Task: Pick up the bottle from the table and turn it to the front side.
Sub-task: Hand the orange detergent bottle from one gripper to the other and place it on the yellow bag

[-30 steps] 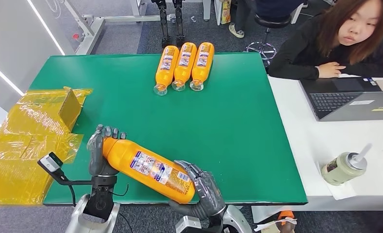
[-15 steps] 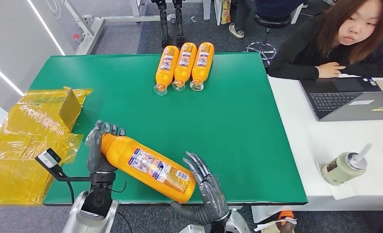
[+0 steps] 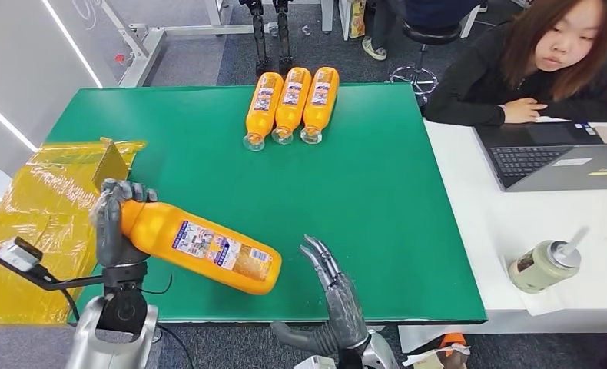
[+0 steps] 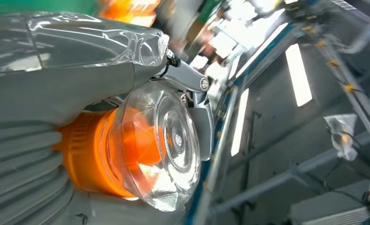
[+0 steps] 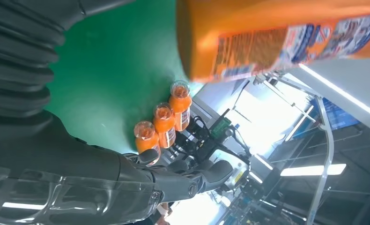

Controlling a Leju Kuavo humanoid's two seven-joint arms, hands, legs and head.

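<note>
1. Left hand [image 3: 114, 223] is gripping the cap end of the bottle [image 3: 200, 246]; fingers are curling over the top of that end; the left wrist view is showing the clear cap [image 4: 166, 145] and orange neck wedged against the grey thumb.
2. The bottle is lying near-horizontal above the near-left part of the green table [image 3: 377, 192], label facing up; its base is pointing toward about 4 o'clock from the left hand; cannot tell whether the base is touching the table.
3. Right hand [image 3: 335, 296] is sitting at the table's near edge, fingers [image 3: 320, 257] extended and spread, holding nothing; it is standing apart from the bottle's base, which is lying at about 10 o'clock from it.
4. Three more orange bottles [image 3: 291, 104] are lying side by side at the far edge, roughly 12 o'clock from the hands, caps pointing toward the robot; the right wrist view is also catching them [image 5: 162, 124].
5. Yellow plastic wrapping [image 3: 39, 215] is lying on the table's left part, at 9 o'clock from the held bottle.
6. A person [image 3: 539, 69] is sitting at the white desk [image 3: 500, 231] at about 2 o'clock, laptop [image 3: 562, 157] in front; a lidded cup with a straw [image 3: 545, 265] is standing on that desk at 3 o'clock from the right hand.
</note>
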